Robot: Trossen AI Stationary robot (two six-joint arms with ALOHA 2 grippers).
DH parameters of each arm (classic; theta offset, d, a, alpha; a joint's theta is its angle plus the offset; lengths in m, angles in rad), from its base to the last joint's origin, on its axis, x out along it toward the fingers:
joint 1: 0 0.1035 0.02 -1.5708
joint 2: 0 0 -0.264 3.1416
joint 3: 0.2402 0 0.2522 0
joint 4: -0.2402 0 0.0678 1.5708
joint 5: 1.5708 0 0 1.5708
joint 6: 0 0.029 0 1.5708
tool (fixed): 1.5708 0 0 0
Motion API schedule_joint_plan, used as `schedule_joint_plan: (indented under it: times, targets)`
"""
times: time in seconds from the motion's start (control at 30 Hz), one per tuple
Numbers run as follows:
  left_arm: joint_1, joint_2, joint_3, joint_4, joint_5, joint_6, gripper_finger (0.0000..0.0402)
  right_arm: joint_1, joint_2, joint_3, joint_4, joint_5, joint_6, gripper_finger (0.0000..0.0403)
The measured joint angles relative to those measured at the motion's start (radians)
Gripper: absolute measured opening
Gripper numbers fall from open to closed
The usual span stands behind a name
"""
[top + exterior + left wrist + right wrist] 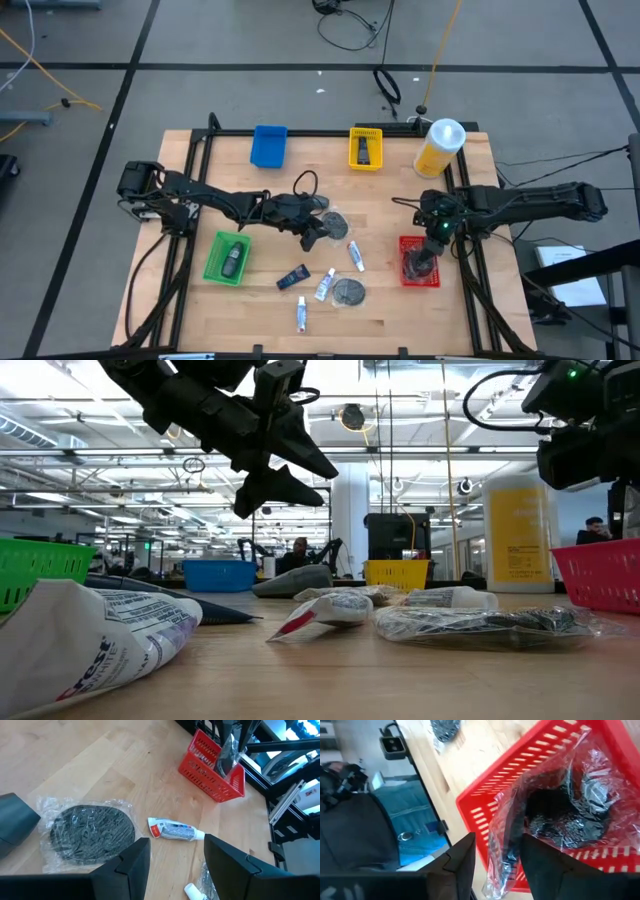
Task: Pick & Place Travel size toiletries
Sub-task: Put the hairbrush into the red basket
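My left gripper [315,232] [175,865] hangs open above mid-table, clear of everything, and is also seen in the low view [285,470]. Below it lie a bagged dark disc [92,830] and a white tube [175,830]. My right gripper [425,255] [497,862] is open over the red tray [420,262]. Another bagged disc [565,815] stands on edge inside the tray, with its bag between the fingers. A second loose bagged disc [348,291], white tubes [324,285] and a black tube [293,277] lie flat on the table. My right gripper comes from above with a finger on each side of the bag's upper edge [507,852]. A gap shows beside one finger, and I cannot tell whether the other finger touches the plastic. The disc's lower part rests in the red tray [215,770].
A green tray [228,257] holds a dark bottle. A blue tray [269,145] and a yellow tray [365,148] holding a dark item sit at the far edge. The big yellow bottle [440,145] stands at the far right corner. Free wood lies near the front edge.
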State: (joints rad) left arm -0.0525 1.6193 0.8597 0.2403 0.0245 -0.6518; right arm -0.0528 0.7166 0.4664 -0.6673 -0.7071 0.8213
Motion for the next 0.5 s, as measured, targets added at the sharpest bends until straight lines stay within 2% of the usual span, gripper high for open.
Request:
schedule_joint_plan:
  times: [0.1,0.33,0.5]
  targets:
    - [0.001,0.0,0.0,0.0,0.0,0.003,0.0182,0.0,-0.022,0.0,0.012,0.011,0.03,0.0129]
    - [0.001,0.0,0.0,-0.002,0.002,0.002,0.0182,0.0,-0.071,0.0,0.014,0.106,0.04,0.0118]
    - [0.001,0.0,0.0,-0.006,0.042,0.015,0.0182,0.0,-0.104,0.0,0.019,0.139,0.057,0.0118]
